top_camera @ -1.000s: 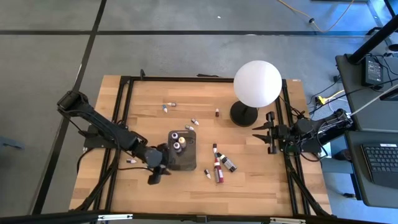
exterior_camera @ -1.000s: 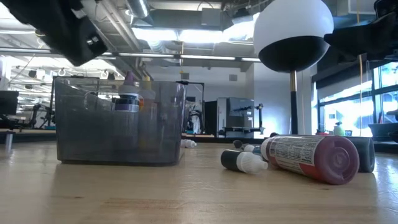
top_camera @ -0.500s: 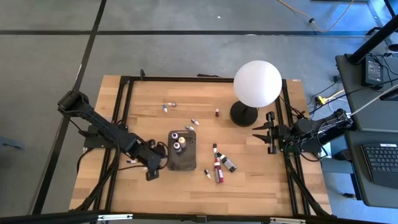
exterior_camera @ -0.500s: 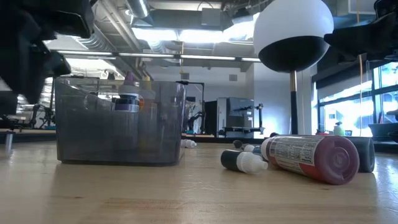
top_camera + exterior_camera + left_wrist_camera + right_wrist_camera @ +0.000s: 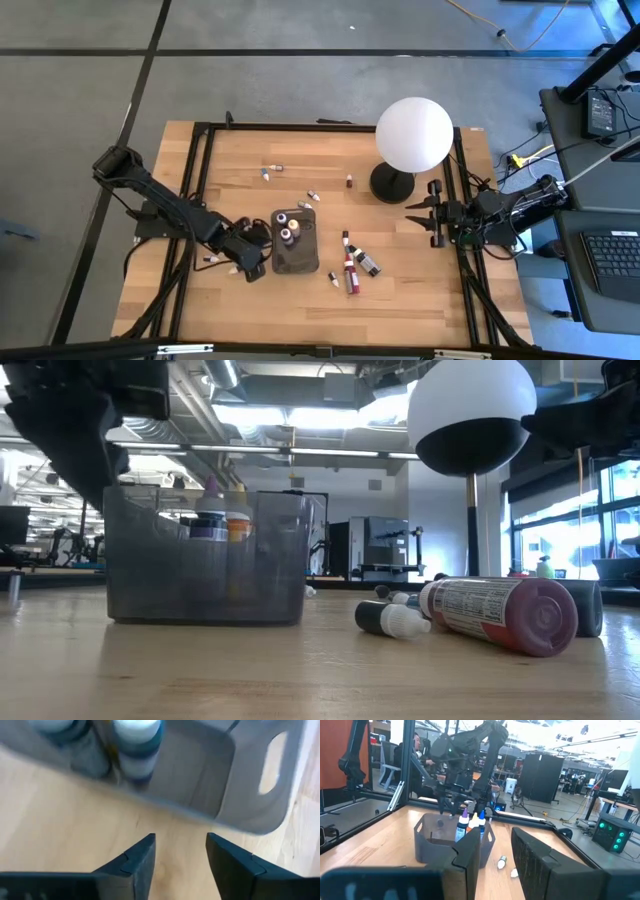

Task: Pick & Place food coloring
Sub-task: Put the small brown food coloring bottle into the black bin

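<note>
A wooden counter seen from above, framed by black rails, with two dark robot arms. The left pincer sits low at the left side of a dark grey tray, near the counter's middle. In the left wrist view its two fingers stand apart with bare wood between them — nothing is held — and the tray's wall lies just ahead.

Inside the tray stand a few food coloring bottles (purple and yellow caps show in the low view), upright and close together at one end. More food coloring bottles lie loose on the counter: a long red one on its side right of the tray, a dark one just beside it, a tiny one near the tray's lower right corner, and several small ones scattered beyond the tray toward the far edge. Two small bottles lie just below the left arm.

A big white globe lamp on a black base stands at the far right. The right pincer waits at the counter's right edge, just below the lamp — its fingers a narrow gap apart, holding nothing.
</note>
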You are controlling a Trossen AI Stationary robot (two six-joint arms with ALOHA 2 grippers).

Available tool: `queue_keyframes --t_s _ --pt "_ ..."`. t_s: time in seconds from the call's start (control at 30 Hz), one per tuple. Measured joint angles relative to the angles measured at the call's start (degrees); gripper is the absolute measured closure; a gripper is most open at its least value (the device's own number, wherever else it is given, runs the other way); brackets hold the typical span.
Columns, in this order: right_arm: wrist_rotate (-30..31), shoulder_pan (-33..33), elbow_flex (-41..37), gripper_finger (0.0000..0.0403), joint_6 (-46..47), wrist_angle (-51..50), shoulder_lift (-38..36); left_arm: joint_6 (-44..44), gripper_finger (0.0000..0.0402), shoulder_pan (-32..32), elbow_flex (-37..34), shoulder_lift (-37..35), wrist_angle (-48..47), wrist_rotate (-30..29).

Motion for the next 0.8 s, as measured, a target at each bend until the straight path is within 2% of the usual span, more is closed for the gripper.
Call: queue_keyframes --t_s 0.2,0.3,0.4,0.47,0.53,0.8 --pt "0.02 -0.01 -0.01 0.0289 -0.06 -0.48 0.02 -5.88 0.0177 -0.01 0.02 0.0 -7.47 5.81" --pt "0.02 -0.01 -0.01 0.0289 -0.09 -0.5 0.02 -4.85 0.0161 0.03 0.0 0.0 -14.71 13.77" --pt "0.02 -0.01 0.01 0.0289 -0.13 -0.49 0.02 -10.41 0.0154 -0.65 0.0 0.02 -20.89 20.53" --pt "0.02 -0.01 -0.01 0.0289 -0.12 -0.5 0.02 -14.73 0.0153 -1.83 0.01 0.02 -22.81 20.5" --pt "0.02 0.01 0.01 0.0289 -0.13 -0.5 0.02 -15.43 0.0154 -3.57 0.0 0.02 -23.58 19.26" --pt "0.03 0.01 0.0 0.0289 -0.15 -0.96 0.02 -20.83 0.0153 -8.64 0.01 0.02 -18.85 19.94"
